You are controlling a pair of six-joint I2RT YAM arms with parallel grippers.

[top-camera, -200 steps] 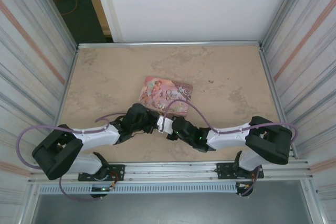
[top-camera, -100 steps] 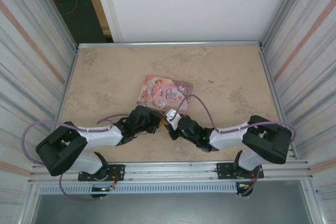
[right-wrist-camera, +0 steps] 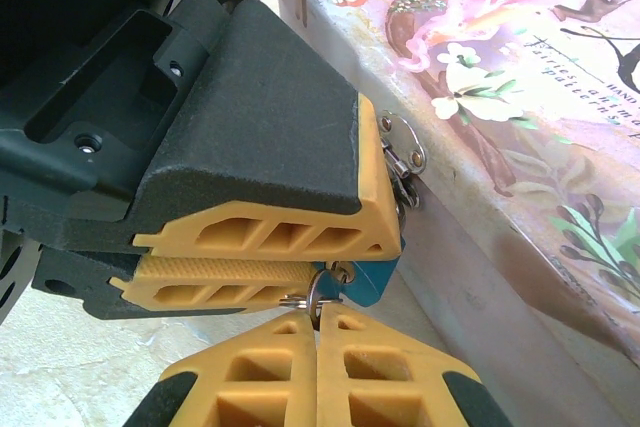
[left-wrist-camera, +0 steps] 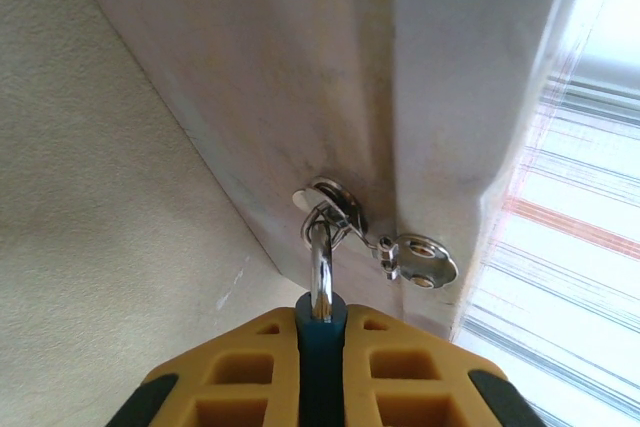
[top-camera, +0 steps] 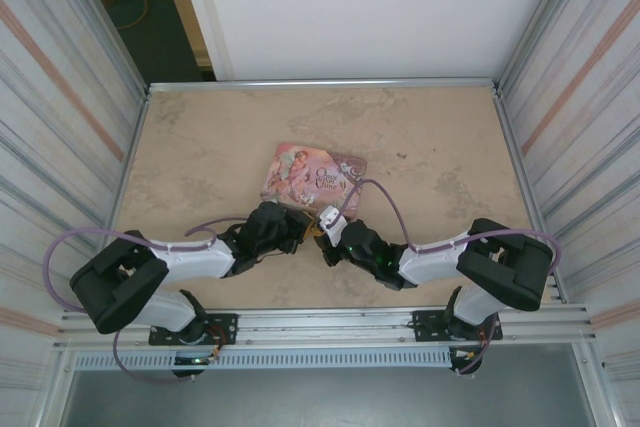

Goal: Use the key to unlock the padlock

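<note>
The blue padlock, shackle hooked through the pink tin's front clasp, has the tiny grey key at its base.

A pink illustrated tin lies flat, slightly angled, near the middle of the mottled beige tabletop. A small metal clasp sits on its side. Ribbed walls flank the tabletop.

Padlock: blue body, smooth; shackle polished metal. Key: bright metal. Tin: printed lid, slight sheen. Tabletop: matt.
</note>
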